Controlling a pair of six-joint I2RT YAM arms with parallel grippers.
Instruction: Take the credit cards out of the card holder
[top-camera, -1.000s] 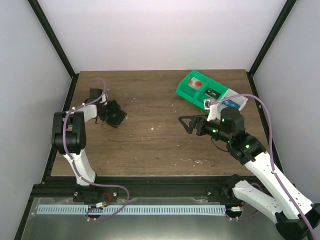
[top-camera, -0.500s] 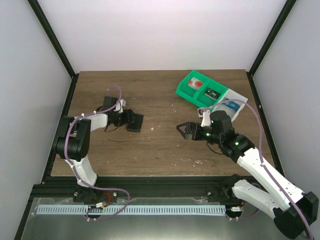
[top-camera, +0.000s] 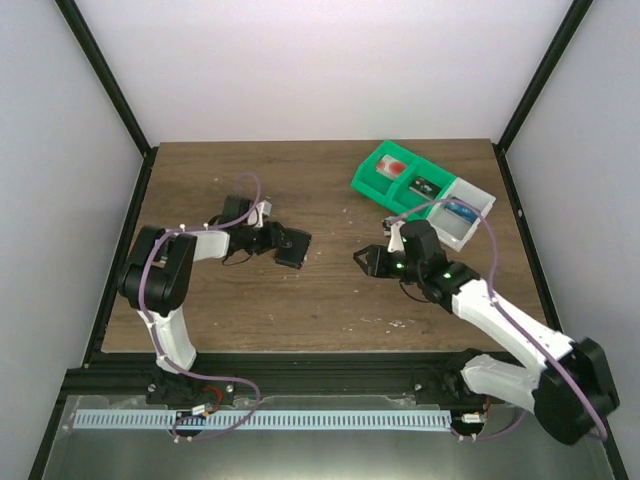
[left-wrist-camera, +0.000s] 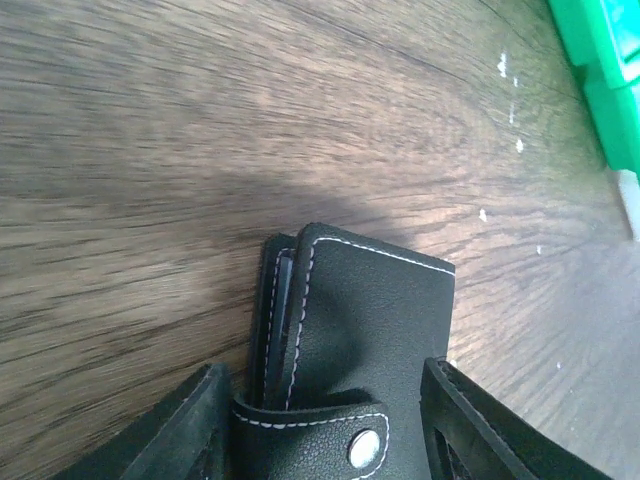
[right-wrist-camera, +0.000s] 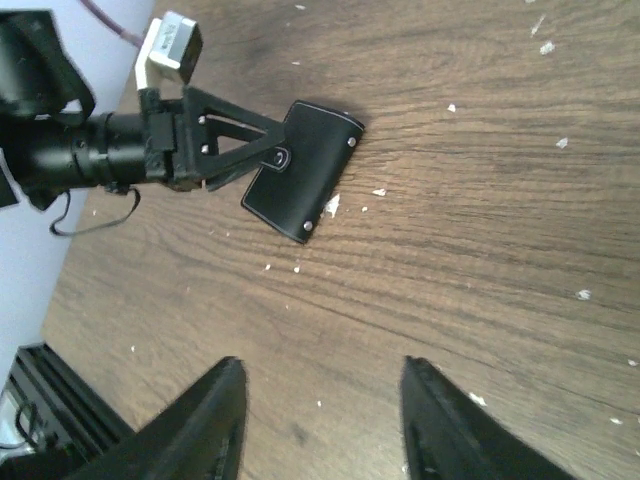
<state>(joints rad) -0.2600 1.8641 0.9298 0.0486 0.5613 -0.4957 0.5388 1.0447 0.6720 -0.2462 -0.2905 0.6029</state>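
Brown wooden table (top-camera: 330, 300), enclosed by plain white walls. Left of centre, the left gripper (top-camera: 278, 244) reaches rightward to the middle of one long side of the card holder (top-camera: 293, 248), a flat black stitched wallet. Its fingers (left-wrist-camera: 190, 430) sit on either side of the snap strap. Whether the wallet rests on the wood cannot be told. Further right, near but not touching, the right gripper (top-camera: 364, 260) hovers with its jaws partly spread and empty. At far right sit a green tray (top-camera: 392, 172) and a white tray (top-camera: 470, 205).
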